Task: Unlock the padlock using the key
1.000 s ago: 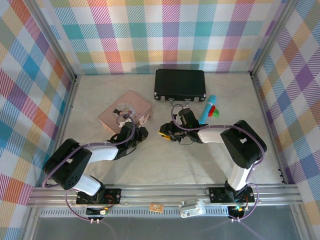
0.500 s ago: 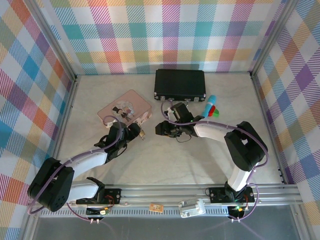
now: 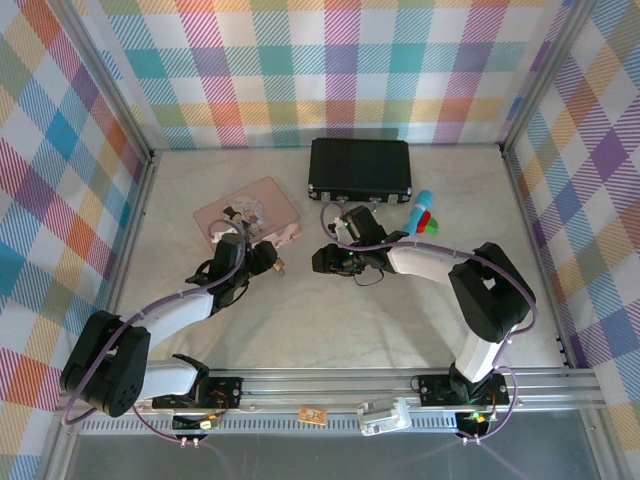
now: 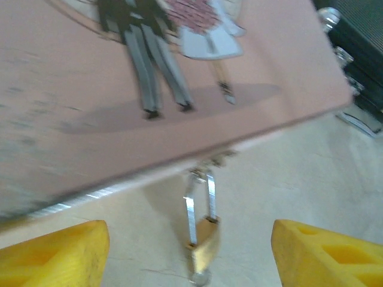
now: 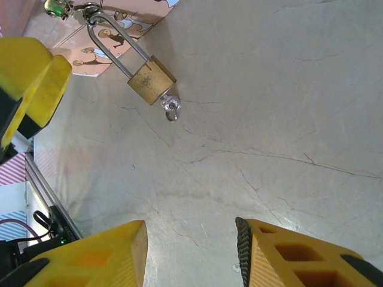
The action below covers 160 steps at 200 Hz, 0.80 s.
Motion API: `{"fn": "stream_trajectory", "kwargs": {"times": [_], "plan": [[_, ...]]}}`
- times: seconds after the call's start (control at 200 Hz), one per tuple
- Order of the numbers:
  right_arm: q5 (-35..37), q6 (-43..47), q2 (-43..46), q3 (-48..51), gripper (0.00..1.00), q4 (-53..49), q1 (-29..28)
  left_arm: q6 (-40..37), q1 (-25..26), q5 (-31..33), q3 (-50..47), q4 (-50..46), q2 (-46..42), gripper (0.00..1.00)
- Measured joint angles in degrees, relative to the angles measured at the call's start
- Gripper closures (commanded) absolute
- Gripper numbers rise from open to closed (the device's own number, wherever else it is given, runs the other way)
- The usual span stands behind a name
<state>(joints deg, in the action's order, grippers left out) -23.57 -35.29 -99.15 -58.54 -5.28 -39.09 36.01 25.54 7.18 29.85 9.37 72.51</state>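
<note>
The padlock [image 5: 151, 79] is a brass block with a silver shackle, hooked through the latch of the pink tin [image 3: 250, 212]. It lies on the table beside the tin's front side. The key [image 5: 172, 109], a small silver piece, sticks out of the padlock's bottom end. In the left wrist view the padlock [image 4: 203, 242] lies between the yellow fingers [image 4: 57, 254] of my left gripper [image 4: 191, 263], which is open and not touching it. My right gripper [image 5: 191, 251] is open over bare table to the right of the padlock, with nothing between its fingers [image 5: 302, 260].
A black case [image 3: 360, 168] lies at the back, just behind my right arm. A blue pen-like object with red and green bits [image 3: 420, 214] sits to its right. The pink tin [image 4: 149, 89] stands directly ahead of my left gripper [image 3: 266, 258]. Plaid walls enclose the table.
My left gripper has opened and drawn back to the left, off the padlock. My right gripper shifted a little left and back, then held still.
</note>
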Motion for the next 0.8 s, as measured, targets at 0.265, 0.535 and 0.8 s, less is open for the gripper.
{"fn": "stream_trajectory", "kwargs": {"times": [0.265,0.535,0.8], "plan": [[0.2,0.0,0.0,0.1,0.56,0.0,0.0,5.8,8.4,9.9,1.4,1.0,9.7,0.37],[0.9,-0.3,1.8,2.6,0.57,0.1,-0.2,9.6,8.9,15.0,8.3,4.4,21.2,0.42],[1.5,-0.9,2.6,3.6,0.58,0.4,-0.2,9.6,8.9,15.8,9.9,6.0,24.7,0.60]]}}
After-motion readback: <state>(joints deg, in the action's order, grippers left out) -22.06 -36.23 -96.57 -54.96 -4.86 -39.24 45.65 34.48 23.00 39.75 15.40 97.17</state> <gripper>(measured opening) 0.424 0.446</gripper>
